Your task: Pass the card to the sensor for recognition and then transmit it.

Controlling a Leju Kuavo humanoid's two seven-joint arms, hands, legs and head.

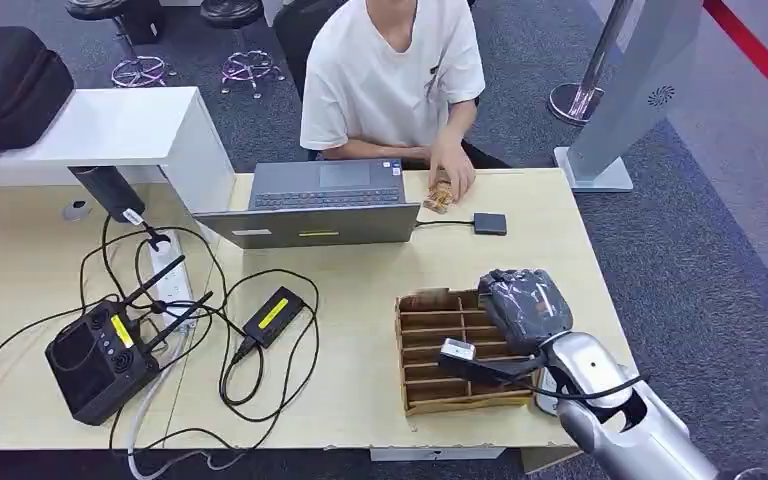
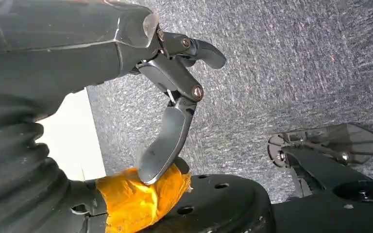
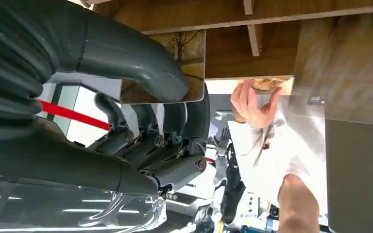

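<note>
My right hand [image 1: 525,305] hovers over the far right corner of a wooden slotted card box [image 1: 450,350] near the desk's front right. In the right wrist view, the thumb [image 3: 141,63] and the dark fingers [image 3: 175,126] pinch a card [image 3: 187,58] printed with a tree picture, close against the box's wooden dividers [image 3: 252,34]. A small dark square sensor [image 1: 490,223] lies on the desk beside the laptop, joined to it by a cable. My left hand [image 2: 175,97] hangs over grey carpet, fingers apart and holding nothing.
A person in a white shirt [image 1: 390,70] sits across the desk, one hand [image 1: 450,180] resting on some cards near the sensor. An open laptop [image 1: 320,205], a black adapter [image 1: 273,315], looped cables and a black controller [image 1: 100,350] cover the desk's left and middle.
</note>
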